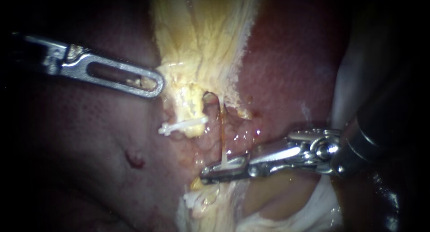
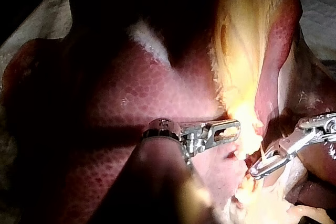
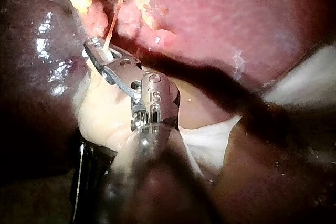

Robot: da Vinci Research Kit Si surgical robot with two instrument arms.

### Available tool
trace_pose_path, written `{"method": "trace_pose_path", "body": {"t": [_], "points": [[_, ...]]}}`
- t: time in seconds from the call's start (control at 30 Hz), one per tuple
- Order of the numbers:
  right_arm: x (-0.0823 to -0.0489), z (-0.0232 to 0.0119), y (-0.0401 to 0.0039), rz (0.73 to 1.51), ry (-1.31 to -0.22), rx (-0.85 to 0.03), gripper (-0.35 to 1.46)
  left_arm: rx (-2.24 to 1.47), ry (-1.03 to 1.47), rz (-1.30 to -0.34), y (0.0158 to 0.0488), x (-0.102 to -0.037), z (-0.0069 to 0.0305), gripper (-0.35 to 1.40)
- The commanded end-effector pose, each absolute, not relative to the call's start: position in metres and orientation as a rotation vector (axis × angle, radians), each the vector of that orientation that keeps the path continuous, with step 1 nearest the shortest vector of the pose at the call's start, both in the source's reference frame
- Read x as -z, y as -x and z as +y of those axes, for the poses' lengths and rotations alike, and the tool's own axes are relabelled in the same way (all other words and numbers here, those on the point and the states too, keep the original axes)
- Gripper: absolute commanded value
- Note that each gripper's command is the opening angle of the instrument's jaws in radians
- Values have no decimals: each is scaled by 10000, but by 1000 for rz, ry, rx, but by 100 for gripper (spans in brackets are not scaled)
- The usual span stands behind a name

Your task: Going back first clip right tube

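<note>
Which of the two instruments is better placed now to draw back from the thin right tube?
Probably the right. The right instrument has its tip at the right tube, so only it can back away from there. The left instrument rests at the yellow tissue, beyond the white clip.

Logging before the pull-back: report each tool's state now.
Left tool: cannot be told.
Right tool: open, with the right tube running down between its jaws.

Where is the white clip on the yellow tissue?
Endoscope view, left of centre: the white clip lies below the left instrument and left of the thin tube.
</note>
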State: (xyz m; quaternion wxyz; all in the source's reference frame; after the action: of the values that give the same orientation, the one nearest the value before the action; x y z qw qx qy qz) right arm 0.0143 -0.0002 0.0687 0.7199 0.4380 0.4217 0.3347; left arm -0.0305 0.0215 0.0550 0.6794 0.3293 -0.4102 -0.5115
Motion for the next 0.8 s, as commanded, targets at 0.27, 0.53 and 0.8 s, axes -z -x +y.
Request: {"method": "trace_pose_path", "body": {"t": [0.27,0.53,0.8], "points": [[-689,-3,-144,955,-975,-746,10,1148,-739,-921,305,-551,215,-35],[-688,-2,-151,992,-986,-758,45,1148,-739,-921,305,-552,215,-35],[-696,2,-153,1095,-765,-585,49,1148,-738,-921,305,-553,215,-35]]}}
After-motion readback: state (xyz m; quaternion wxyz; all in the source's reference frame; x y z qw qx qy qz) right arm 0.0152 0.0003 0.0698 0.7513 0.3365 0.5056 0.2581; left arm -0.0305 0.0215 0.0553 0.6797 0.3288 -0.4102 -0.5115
